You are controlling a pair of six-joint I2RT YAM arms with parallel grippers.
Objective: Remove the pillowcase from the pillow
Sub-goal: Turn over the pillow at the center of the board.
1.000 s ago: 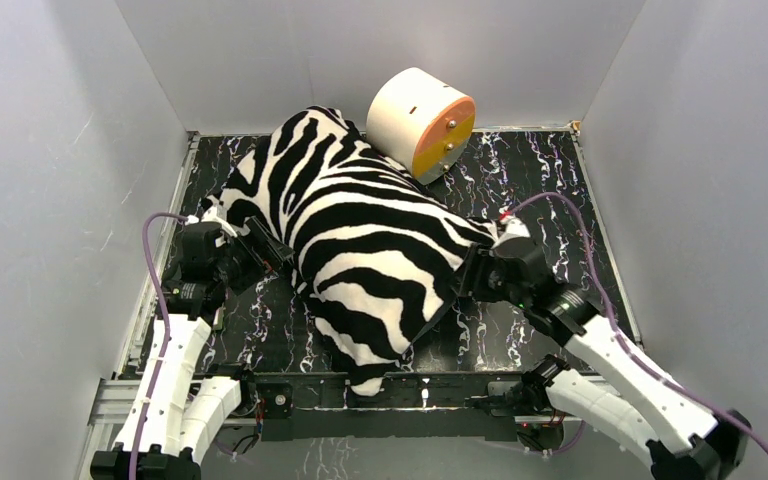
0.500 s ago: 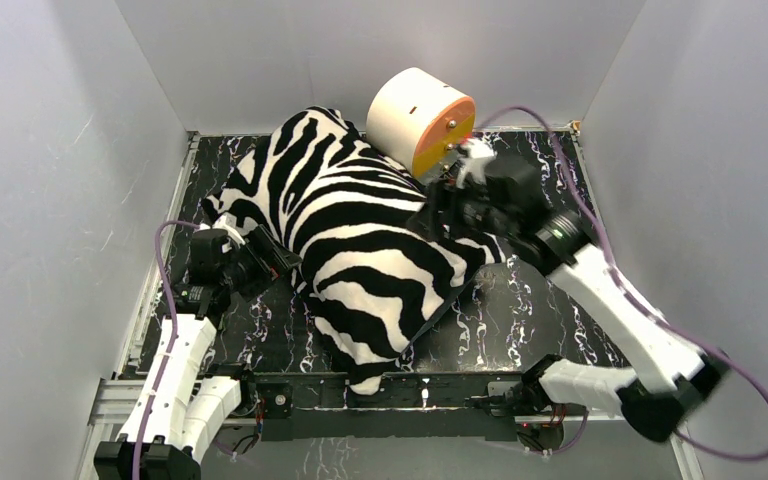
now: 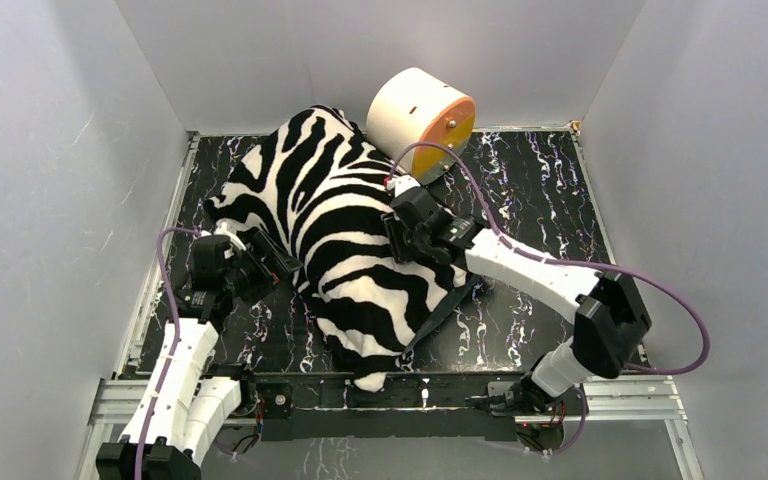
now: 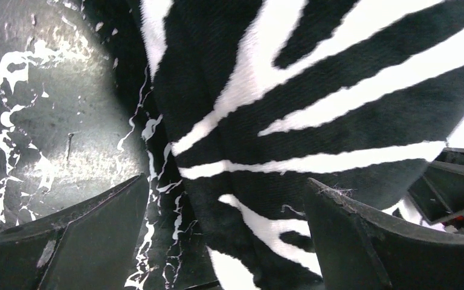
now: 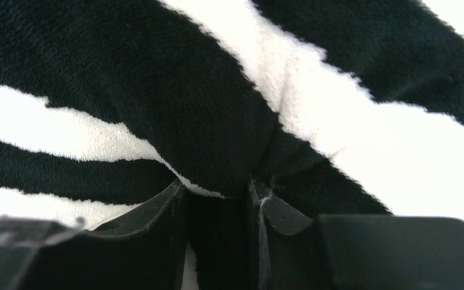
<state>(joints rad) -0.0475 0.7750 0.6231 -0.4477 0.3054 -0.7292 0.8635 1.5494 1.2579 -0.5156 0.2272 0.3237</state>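
The zebra-striped pillowcase lies bulging across the middle of the table, striped face up. The pillow is hidden inside it. My left gripper is open at the pillowcase's left edge. In the left wrist view its fingers stand wide apart, with the striped edge and dark table between them. My right gripper reaches over the top of the pillowcase near its middle. In the right wrist view its jaws are nearly together on a pinched fold of black plush.
A cream-and-orange cylinder rests at the back, touching the pillowcase's far end. White walls enclose the black marbled table on three sides. The metal rail with the arm bases runs along the near edge, under the pillowcase's near corner.
My right arm swung from the pillowcase's right edge, past the cylinder, onto its top middle and closed on a fold. The left gripper moved slightly down and to the right. The pillowcase shifted a little left.
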